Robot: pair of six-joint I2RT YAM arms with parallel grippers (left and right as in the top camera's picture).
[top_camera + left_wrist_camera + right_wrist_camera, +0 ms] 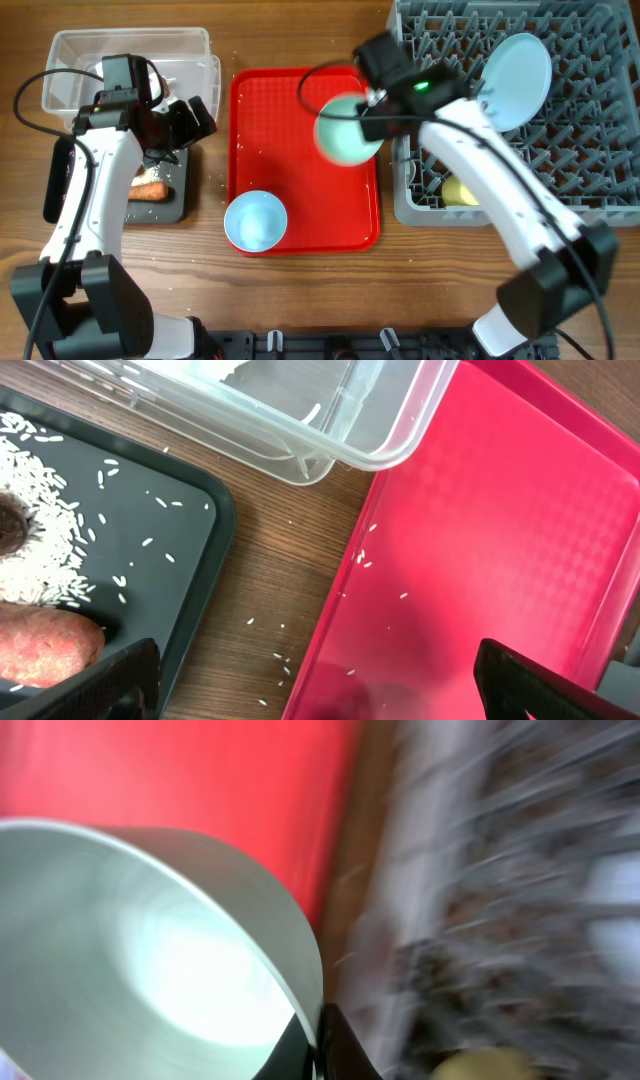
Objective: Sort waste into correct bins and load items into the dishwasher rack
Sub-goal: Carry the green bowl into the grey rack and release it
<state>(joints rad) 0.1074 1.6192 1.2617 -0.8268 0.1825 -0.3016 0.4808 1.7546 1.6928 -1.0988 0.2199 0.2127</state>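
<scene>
My right gripper is shut on the rim of the pale green bowl and holds it above the right edge of the red serving tray, beside the grey dishwasher rack. In the right wrist view the fingers pinch the bowl's rim. The light blue plate stands in the rack. The yellow cup lies in its front left corner. The light blue bowl sits on the red tray. My left gripper is open and empty over the gap between the black tray and the red tray.
The black tray holds rice grains, a brown lump and the carrot. The clear tub stands behind it. Loose rice lies on the wood and on the red serving tray. The wrapper, tissue and spoon are out of view.
</scene>
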